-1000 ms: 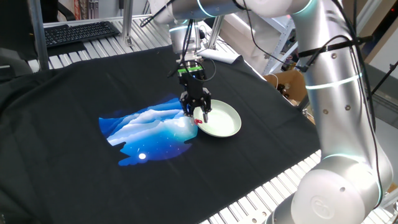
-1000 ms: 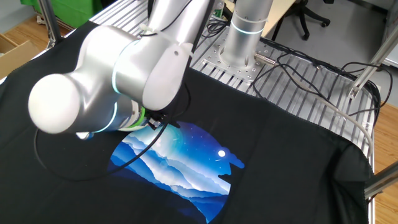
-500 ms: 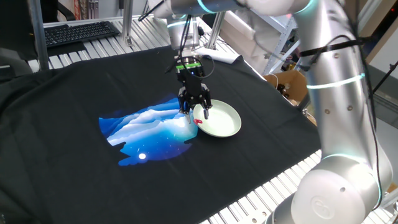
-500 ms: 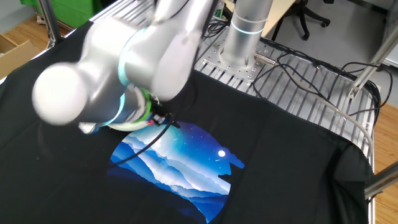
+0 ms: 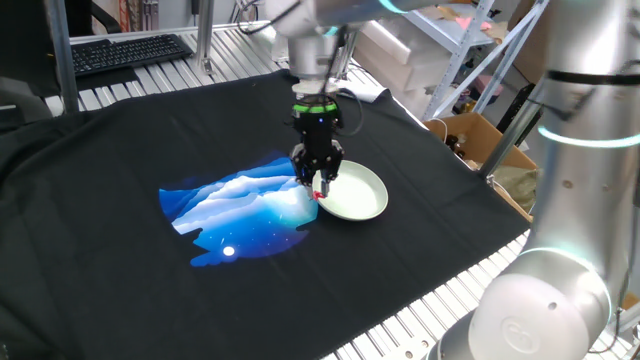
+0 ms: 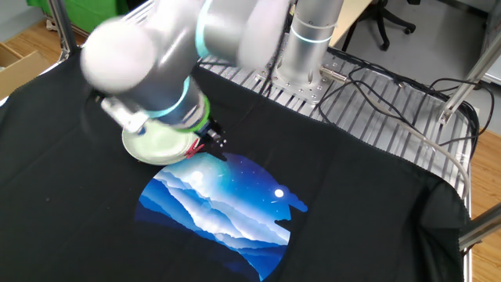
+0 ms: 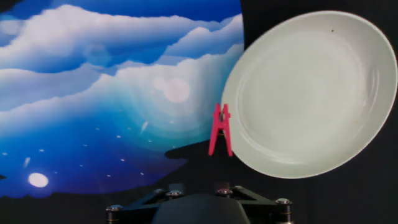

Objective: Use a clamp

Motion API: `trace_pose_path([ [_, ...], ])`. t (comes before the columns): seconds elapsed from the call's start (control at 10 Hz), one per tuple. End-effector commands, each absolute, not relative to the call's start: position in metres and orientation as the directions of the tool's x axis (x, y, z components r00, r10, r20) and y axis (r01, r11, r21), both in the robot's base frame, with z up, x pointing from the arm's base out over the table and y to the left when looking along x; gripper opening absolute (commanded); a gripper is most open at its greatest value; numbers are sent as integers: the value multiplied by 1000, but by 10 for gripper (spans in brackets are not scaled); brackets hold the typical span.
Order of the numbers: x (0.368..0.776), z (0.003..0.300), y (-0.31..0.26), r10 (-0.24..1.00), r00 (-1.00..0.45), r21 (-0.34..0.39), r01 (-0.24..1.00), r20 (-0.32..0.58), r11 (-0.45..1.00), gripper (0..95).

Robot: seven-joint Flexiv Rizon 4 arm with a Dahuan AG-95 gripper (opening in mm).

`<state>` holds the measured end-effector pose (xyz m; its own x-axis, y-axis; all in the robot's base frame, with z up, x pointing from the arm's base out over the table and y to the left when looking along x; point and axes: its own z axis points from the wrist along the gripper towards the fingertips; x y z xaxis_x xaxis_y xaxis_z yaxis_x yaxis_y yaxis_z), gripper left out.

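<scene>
I see tiny bright red plastic clamp [image 7: 220, 130] touching pale green round plate [image 7: 348, 56] rim, long axis running away from gripper [image 5: 317, 182], directly below it; grip state probably released, cannot tell.

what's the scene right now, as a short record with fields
clamp: small red clip, at the plate's left rim in the hand view; clipped on or only beside it, cannot tell
plate: pale green, round, nothing on it
cloth: black with a blue cloud print, under the plate and clamp
hand: above the clamp; fingers at the bottom edge of the hand view, open or shut cannot tell
contact: hand looks clear of the clamp
</scene>
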<state>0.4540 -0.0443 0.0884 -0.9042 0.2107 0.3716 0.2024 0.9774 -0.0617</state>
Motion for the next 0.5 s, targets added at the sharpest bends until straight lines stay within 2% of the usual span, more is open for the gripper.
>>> trace_pose_path([
  [0.1, 464, 96, -29, 199, -957, -29, 197, 212, 980, 0],
  [0.5, 505, 76, -9, 158, -983, -46, 154, 94, 987, 0],
])
